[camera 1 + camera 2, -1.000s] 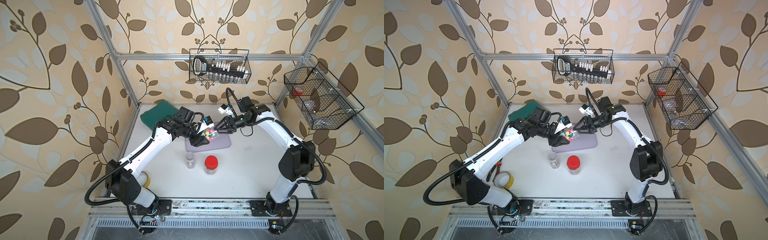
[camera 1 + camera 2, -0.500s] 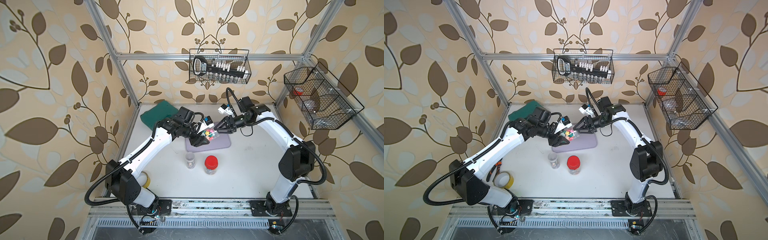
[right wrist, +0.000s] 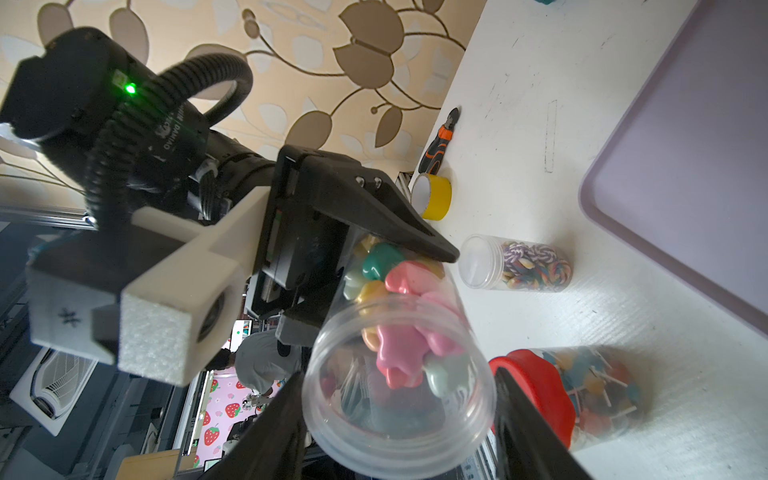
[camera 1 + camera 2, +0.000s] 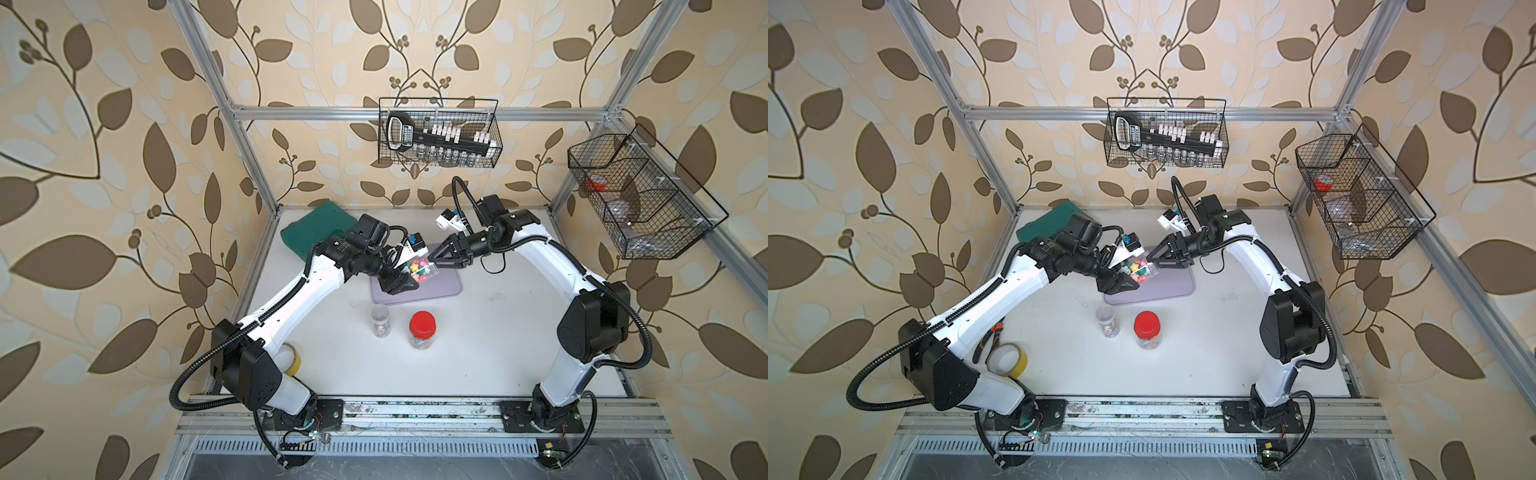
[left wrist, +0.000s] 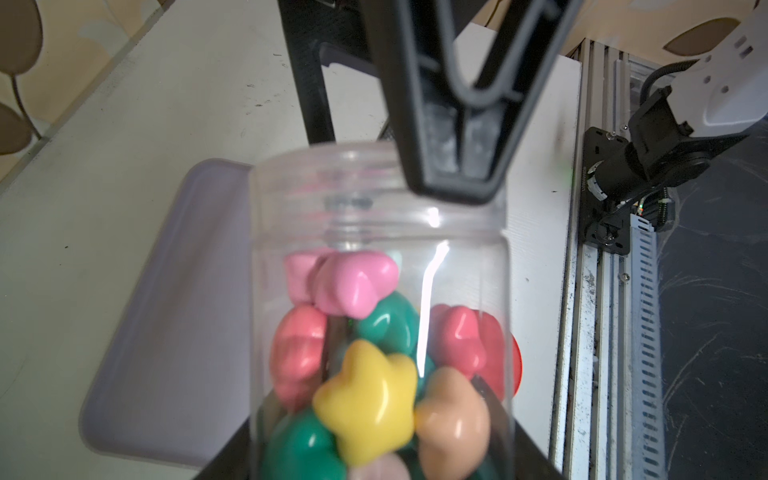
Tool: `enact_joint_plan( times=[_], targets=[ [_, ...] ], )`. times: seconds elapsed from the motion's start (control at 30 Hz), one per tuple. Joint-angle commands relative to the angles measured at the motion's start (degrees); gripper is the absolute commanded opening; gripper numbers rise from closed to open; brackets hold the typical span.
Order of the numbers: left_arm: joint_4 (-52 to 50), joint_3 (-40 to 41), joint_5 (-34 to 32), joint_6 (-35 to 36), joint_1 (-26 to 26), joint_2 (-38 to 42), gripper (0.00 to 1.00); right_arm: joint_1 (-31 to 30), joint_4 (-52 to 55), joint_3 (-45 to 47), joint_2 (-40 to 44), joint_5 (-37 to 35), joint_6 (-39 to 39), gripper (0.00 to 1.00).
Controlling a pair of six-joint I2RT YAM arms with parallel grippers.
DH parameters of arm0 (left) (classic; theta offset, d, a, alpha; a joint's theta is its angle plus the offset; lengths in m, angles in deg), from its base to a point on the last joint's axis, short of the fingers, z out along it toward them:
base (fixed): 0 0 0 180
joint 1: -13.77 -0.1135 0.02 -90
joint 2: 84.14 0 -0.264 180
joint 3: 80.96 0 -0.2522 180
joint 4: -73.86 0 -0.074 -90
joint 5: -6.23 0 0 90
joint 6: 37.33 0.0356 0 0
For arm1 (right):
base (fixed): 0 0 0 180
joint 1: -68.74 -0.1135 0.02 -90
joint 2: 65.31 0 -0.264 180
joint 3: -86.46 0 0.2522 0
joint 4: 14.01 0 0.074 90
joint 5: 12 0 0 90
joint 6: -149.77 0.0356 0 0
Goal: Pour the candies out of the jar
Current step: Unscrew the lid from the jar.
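A clear jar (image 4: 419, 270) (image 4: 1140, 270) lies tilted on its side in the air above the lilac tray (image 4: 444, 286) (image 4: 1177, 286). My left gripper (image 4: 409, 276) (image 5: 374, 457) is shut on its body. The candies (image 5: 365, 399) (image 3: 405, 353) are pastel flower-shaped pieces packed at the jar's closed end. My right gripper (image 4: 434, 262) (image 3: 399, 436) is at the jar's mouth end. Its jaws are shut on the rim, one on each side of it. Whether a clear lid sits on the mouth I cannot tell.
A small clear jar of swirl lollipops (image 4: 380, 320) and a red-lidded jar of ball lollipops (image 4: 422, 330) stand in front of the tray. A yellow tape roll (image 4: 1008, 359) and pliers (image 3: 436, 141) lie at the left. A green cloth (image 4: 316, 226) is at the back left.
The right gripper's jaws have drawn slightly closer around the jar's mouth end. Both arms and the jar keep their places.
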Motion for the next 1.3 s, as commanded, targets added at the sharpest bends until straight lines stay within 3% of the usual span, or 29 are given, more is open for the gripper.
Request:
enact_joint_plan(
  times=[0.0,0.17,0.4,0.63,0.97,1.27],
  targets=[
    [7.7,-0.8,6.9,-1.5,0.2,3.3,0.60,-0.3,0.1,2.0,1.1,0.0,-4.3,0.50],
    [9.8,-1.0,9.5,-3.7,0.2,2.5,0.60,-0.6,-1.7,3.5,2.4,-0.9,-7.1,0.46],
    [10.6,-2.4,12.7,-5.2,0.1,0.1,0.60,-0.6,-4.2,6.0,4.7,4.6,-14.1,0.44],
    [11.6,-3.4,15.5,-6.6,-0.3,-0.8,0.60,-0.8,-5.1,7.9,6.2,5.4,-19.2,0.43],
    [12.0,-3.4,17.8,-7.7,-1.1,-0.7,0.60,2.0,-6.1,9.8,7.6,14.5,-27.5,0.43],
    [11.8,-2.6,18.1,-7.7,-1.3,-0.5,0.60,4.2,-7.0,9.9,8.2,13.0,-26.1,0.42]
  ],
)
